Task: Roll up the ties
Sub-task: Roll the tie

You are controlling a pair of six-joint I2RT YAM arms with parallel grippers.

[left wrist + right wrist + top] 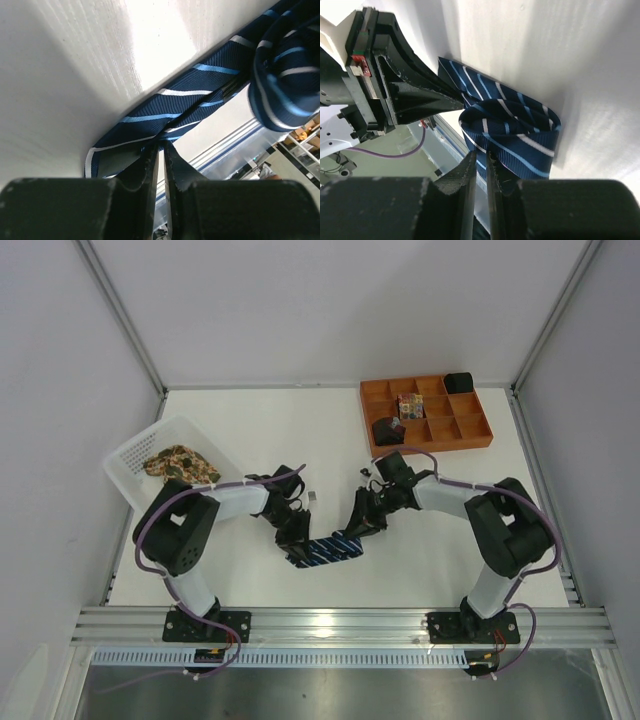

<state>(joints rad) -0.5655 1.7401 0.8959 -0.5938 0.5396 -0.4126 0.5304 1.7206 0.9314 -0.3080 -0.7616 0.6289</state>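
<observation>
White tabletop [300, 420], pale walls around. My left pincer [161, 150] was pinched shut on the flat end of the navy tie [175, 97]. My right pincer [480, 162] was clamped on the edge of its loose coil, near the table's front btwn both arms. To roll well, I judged: hold the strip taut, edges lined up, turn the coil tight & even. Tan tie [178, 462] lay in the basket [125, 455]. No readable writing or brand anywhere.

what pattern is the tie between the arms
The tie is navy with thin pale-blue and white diagonal stripes, clearest in the right wrist view.
</observation>
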